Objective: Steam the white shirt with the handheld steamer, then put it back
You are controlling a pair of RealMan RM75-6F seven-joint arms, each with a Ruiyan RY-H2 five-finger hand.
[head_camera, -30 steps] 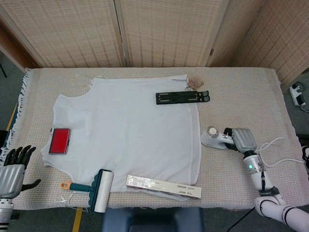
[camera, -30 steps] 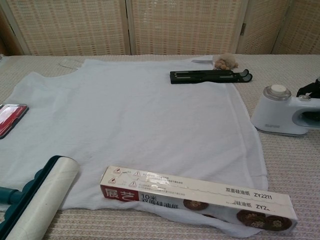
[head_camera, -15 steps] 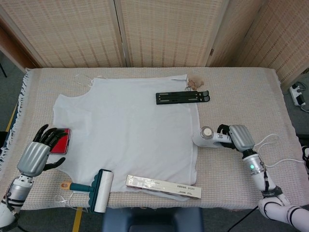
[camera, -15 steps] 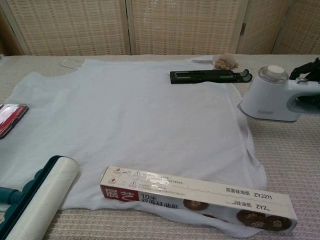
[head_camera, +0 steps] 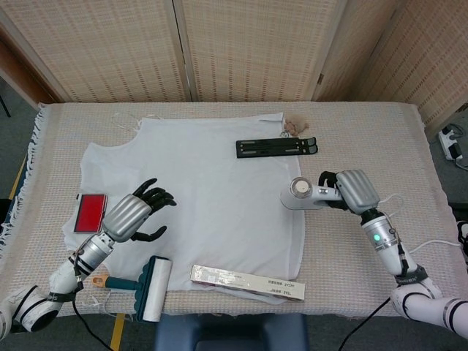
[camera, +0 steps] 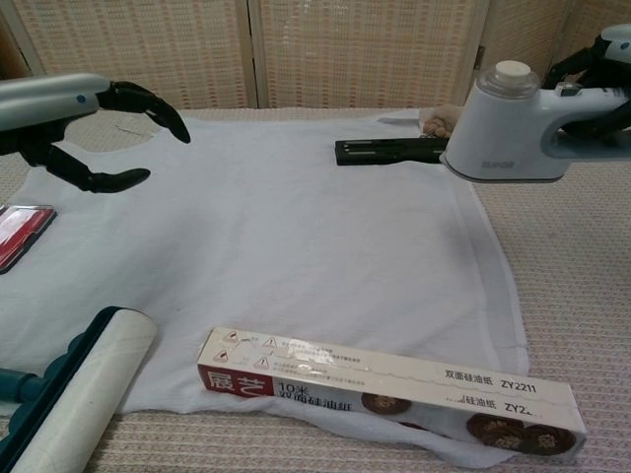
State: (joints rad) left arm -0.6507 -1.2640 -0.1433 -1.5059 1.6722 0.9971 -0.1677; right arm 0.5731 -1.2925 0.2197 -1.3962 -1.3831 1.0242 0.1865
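Note:
The white shirt (head_camera: 197, 190) (camera: 276, 236) lies flat across the middle of the table. My right hand (head_camera: 352, 190) (camera: 596, 69) grips the handle of the white handheld steamer (head_camera: 307, 196) (camera: 518, 123), which is lifted off the table and hangs over the shirt's right edge. My left hand (head_camera: 135, 216) (camera: 94, 113) hovers open above the shirt's left part, fingers spread and holding nothing.
On the shirt rest a black bar (head_camera: 276, 147), a red flat case (head_camera: 91, 213) and a long paper box (head_camera: 247, 282) at its front edge. A lint roller (head_camera: 150, 289) lies front left. A small brown tuft (head_camera: 296, 126) sits by the bar.
My right hand lifted the steamer off the table and carried it left over the shirt's edge. My left hand moved right from the table's left edge to above the shirt.

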